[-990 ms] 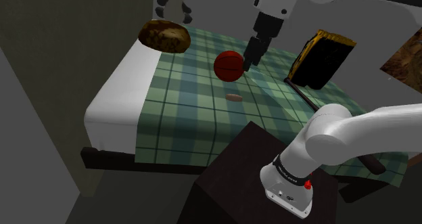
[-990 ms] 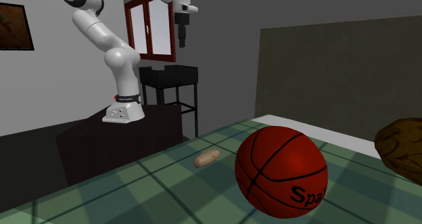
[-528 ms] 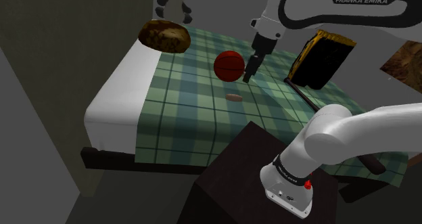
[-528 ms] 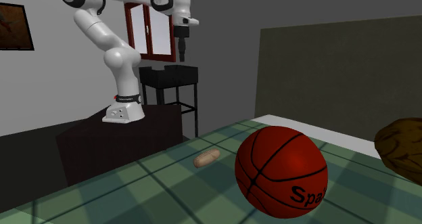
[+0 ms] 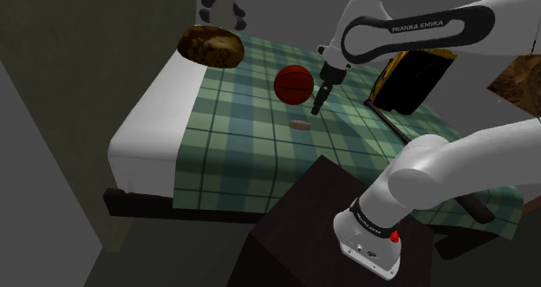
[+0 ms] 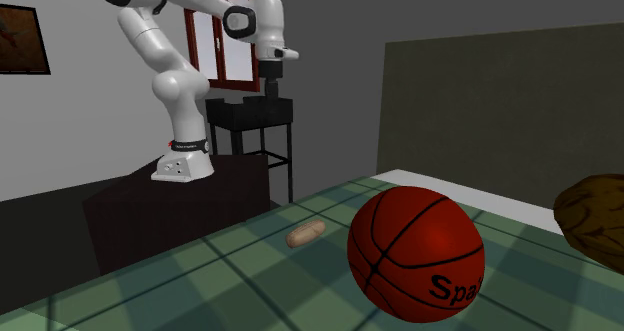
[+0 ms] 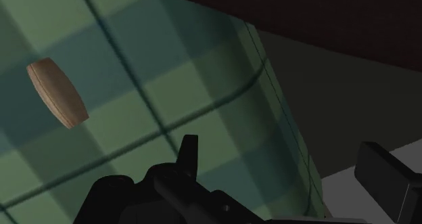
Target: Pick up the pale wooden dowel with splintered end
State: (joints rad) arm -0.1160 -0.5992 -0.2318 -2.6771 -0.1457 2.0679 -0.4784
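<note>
Nearest the shoulder camera, the dark boxy stand (image 5: 305,209) carries the arm's glossy white base. Beyond it is a bed (image 5: 143,129) with a smooth white mattress, covered by a green plaid blanket (image 5: 234,146) whose edge hangs in a soft fold.

The dowel (image 5: 300,123) lies flat on the blanket, near its middle and on the stand's side of the ball. It is a short, pale tan stub with a matte surface. In the wrist view the dowel (image 7: 57,93) looks like a blunt lozenge with a lighter rim along one side. From the second exterior view the dowel (image 6: 305,233) rests apart from the ball, and its ends are too small to read.

The black pincer (image 5: 317,103) hangs point-down well above the blanket, still some way from the dowel and clear of it. In the wrist view the pincer (image 7: 285,163) stands released, its fingers apart, with nothing between them and touching nothing.

Farther on sits a red-orange basketball (image 5: 293,84) with black seams. Behind it are a lumpy, mottled brown mass (image 5: 210,45) at the bed's head and a black slab (image 5: 414,75) with a tan edge.
</note>
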